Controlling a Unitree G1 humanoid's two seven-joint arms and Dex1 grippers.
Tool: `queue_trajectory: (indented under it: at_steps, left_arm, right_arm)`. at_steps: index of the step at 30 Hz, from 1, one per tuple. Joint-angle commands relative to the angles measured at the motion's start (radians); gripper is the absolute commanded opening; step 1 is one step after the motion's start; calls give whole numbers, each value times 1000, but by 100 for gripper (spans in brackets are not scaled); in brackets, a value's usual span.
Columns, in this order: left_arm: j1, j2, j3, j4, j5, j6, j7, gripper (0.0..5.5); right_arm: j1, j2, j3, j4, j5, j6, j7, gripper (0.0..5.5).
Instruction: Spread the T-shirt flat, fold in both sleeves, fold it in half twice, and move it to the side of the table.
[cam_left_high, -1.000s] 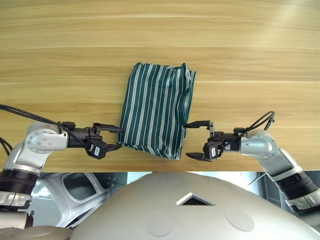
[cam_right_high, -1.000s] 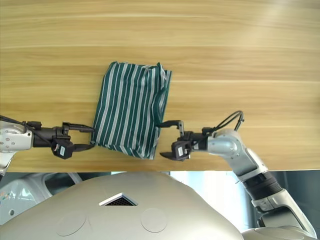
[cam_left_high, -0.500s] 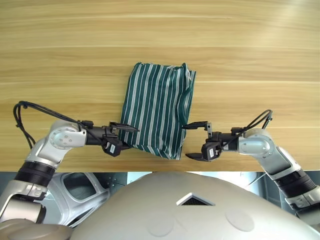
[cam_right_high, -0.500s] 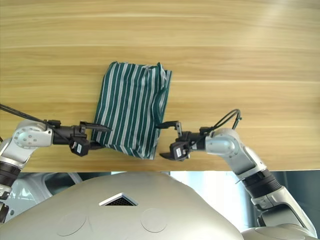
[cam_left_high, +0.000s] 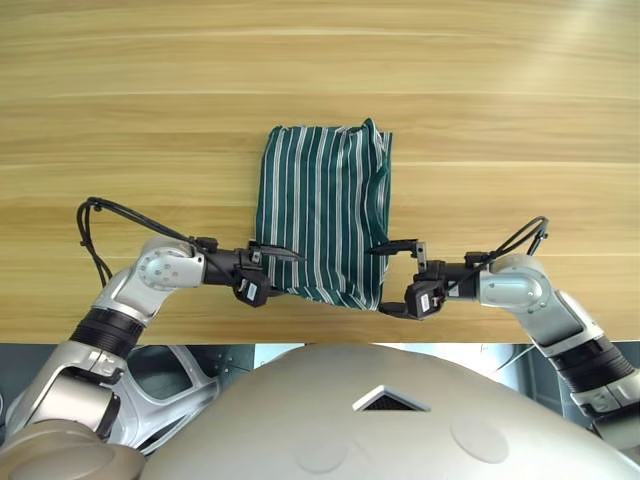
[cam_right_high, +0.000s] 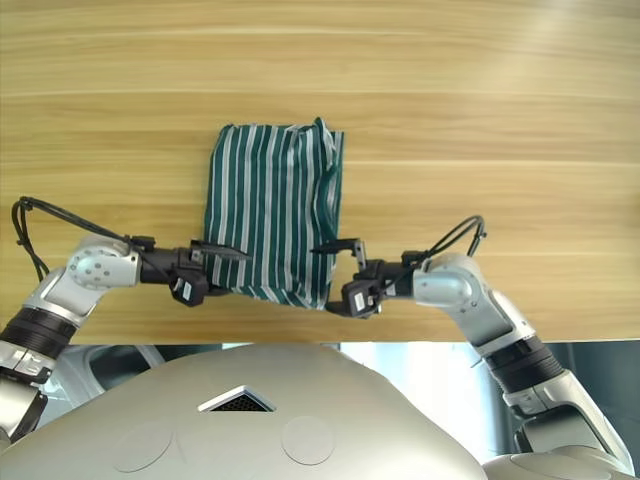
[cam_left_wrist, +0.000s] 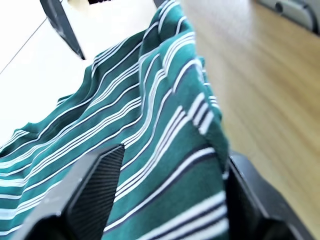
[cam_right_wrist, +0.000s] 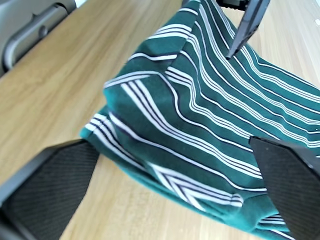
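The green T-shirt (cam_left_high: 320, 210) with white stripes lies folded into a narrow rectangle at the middle of the wooden table (cam_left_high: 520, 110). My left gripper (cam_left_high: 272, 273) is open at the shirt's near-left corner, one finger over the cloth and one at its edge. In the left wrist view the striped cloth (cam_left_wrist: 150, 125) bulges between the two black pads (cam_left_wrist: 95, 185). My right gripper (cam_left_high: 395, 278) is open at the near-right corner. In the right wrist view that corner (cam_right_wrist: 200, 130) lies between its fingers (cam_right_wrist: 50, 185).
The table's near edge (cam_left_high: 200, 343) runs just on my side of both grippers. Bare wood stretches to the left, right and far side of the shirt.
My left gripper has slid right onto the shirt's near-left corner. The shirt's near edge has shifted right and now lies straighter. The right gripper has stayed open at the near-right corner.
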Motion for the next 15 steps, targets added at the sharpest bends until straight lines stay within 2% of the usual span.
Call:
queue_trajectory:
  at_steps: [1, 5, 11, 15]
  left_arm:
    - [27, 36, -15, -63, -61, 23, -31, 301]
    - [57, 91, 8, -184, -177, 53, -49, 301]
    - [55, 119, 83, -206, -199, 59, -19, 301]
    - [122, 186, 142, -215, -214, 54, -20, 301]
  right_arm:
    - [-11, -17, -14, 0, -5, -3, -3, 536]
    - [-12, -14, -11, 13, -17, -4, -7, 536]
    - [-12, -17, -8, 29, -31, -5, -11, 536]
    - [-2, -39, -17, 29, -28, -4, -3, 536]
